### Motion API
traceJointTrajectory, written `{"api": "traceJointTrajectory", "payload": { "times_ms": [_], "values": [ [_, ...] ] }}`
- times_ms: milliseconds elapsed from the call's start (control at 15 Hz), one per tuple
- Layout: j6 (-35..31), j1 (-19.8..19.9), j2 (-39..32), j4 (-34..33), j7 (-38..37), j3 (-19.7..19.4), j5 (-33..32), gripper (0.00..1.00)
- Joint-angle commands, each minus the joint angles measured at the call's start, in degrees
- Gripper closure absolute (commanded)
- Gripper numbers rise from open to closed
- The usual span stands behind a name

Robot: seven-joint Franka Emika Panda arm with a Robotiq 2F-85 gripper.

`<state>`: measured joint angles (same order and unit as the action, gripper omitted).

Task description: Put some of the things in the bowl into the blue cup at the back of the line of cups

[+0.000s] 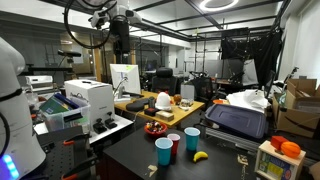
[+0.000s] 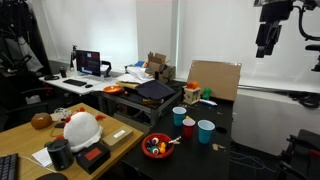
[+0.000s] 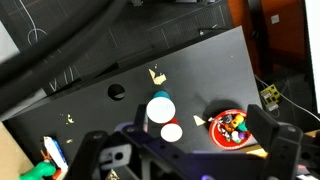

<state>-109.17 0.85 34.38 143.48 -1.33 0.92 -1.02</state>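
The red bowl (image 2: 156, 146) sits on the black table with small colourful things (image 3: 232, 125) heaped inside it. Beside it stands a line of three cups, two light blue with a red cup (image 2: 188, 127) between them. The red cup in the middle looks smallest there, and in the wrist view the blue cup (image 3: 160, 108) is uppermost. My gripper (image 2: 266, 40) hangs high above the table, open and holding nothing. In the wrist view the gripper (image 3: 200, 125) frames the bowl (image 3: 216, 140) and two cups, and the third cup is hidden behind it.
The farther light-blue cup (image 2: 205, 131) ends the line, with a yellow banana (image 1: 200, 156) next to it. A cardboard box (image 2: 213, 80) and a dark case (image 2: 155, 90) stand behind. A wooden desk (image 2: 30, 140) carries a white plush toy (image 2: 81, 128).
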Motion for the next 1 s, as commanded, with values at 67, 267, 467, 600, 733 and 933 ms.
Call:
{"api": "traceJointTrajectory", "payload": {
  "times_ms": [67, 267, 467, 600, 733, 933],
  "values": [
    [0.1, -0.2, 0.0, -0.1, -0.1, -0.2, -0.1, 0.00],
    [0.1, -0.2, 0.0, -0.1, -0.1, -0.2, -0.1, 0.00],
    [0.1, -0.2, 0.0, -0.1, -0.1, -0.2, -0.1, 0.00],
    [0.1, -0.2, 0.0, -0.1, -0.1, -0.2, -0.1, 0.00],
    [0.1, -0.2, 0.0, -0.1, -0.1, -0.2, -0.1, 0.00],
    [-3.2, 0.0, -3.9, -1.1, -0.6, 0.3, -1.2, 0.00]
  ]
}}
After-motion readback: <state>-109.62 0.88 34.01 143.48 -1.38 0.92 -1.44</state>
